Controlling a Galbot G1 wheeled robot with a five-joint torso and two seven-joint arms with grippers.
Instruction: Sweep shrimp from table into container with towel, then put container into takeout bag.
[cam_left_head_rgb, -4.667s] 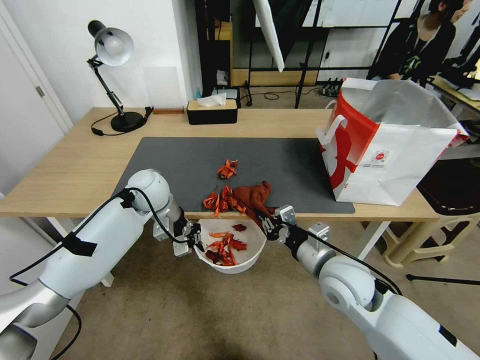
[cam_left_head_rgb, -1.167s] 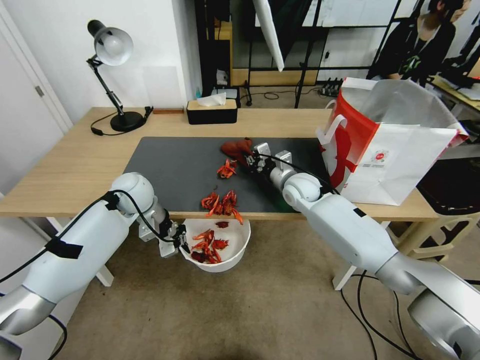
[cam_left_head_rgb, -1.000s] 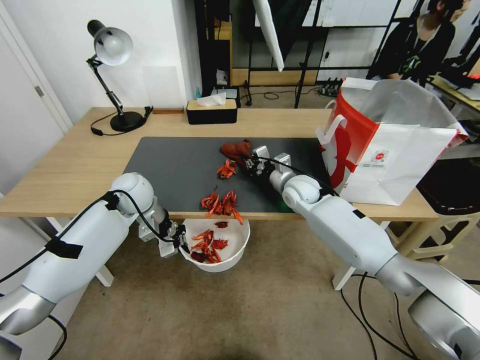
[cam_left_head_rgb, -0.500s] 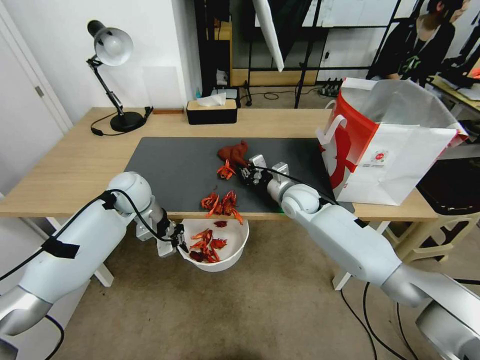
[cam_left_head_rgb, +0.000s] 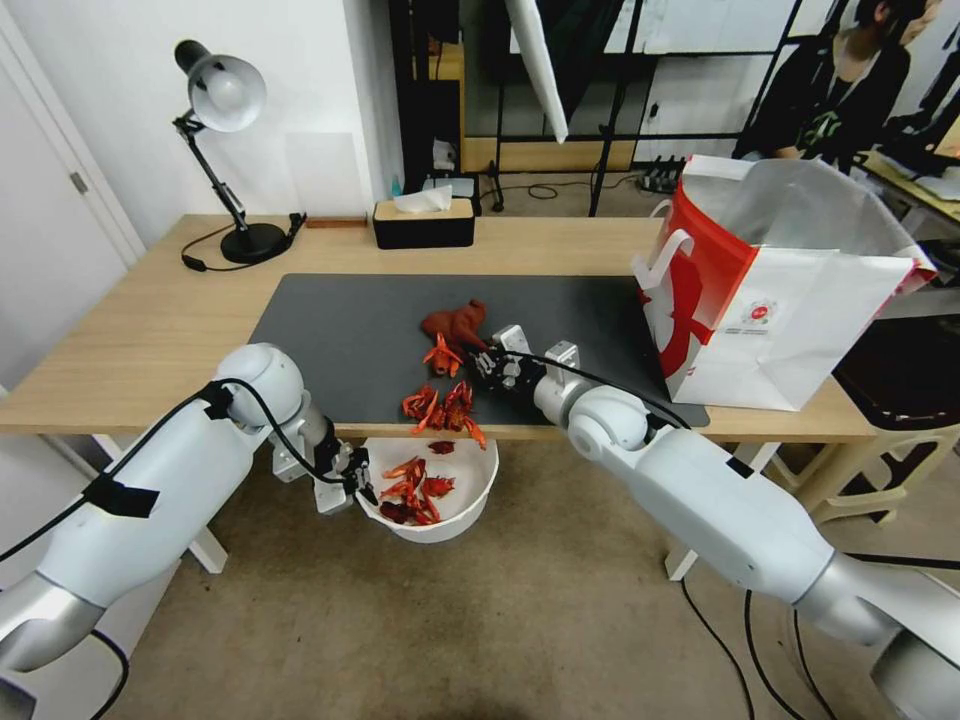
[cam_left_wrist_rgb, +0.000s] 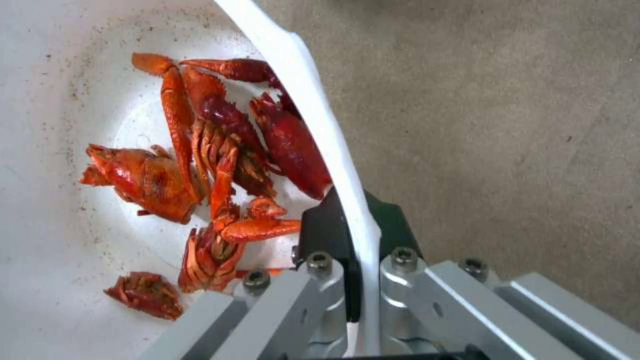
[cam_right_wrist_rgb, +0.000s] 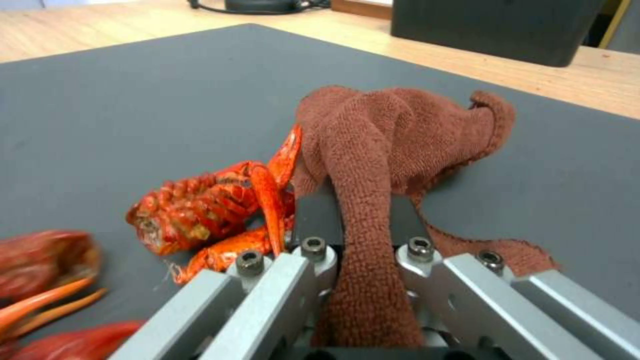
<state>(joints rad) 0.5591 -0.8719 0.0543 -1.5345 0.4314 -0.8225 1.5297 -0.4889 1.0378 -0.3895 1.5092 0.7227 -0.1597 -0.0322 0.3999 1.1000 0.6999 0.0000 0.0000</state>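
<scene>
— While the towel (cam_right_wrist_rgb: 373, 165) is clamped in the right gripper (cam_right_wrist_rgb: 360, 215), what is pushed?
— One shrimp (cam_right_wrist_rgb: 200, 210), touching the cloth on the table (cam_left_head_rgb: 150, 330); a cluster (cam_left_head_rgb: 440, 405) is logged at the near edge.
— And the left gripper (cam_left_wrist_rgb: 357, 280)?
— Closed on the container (cam_left_wrist_rgb: 313, 100) rim, below that edge, shrimp inside.
— Step?
— Sweeping, judged unfinished; a drag toward the edge is called for. Takeout bag (cam_left_head_rgb: 790, 290): unfilled.
</scene>
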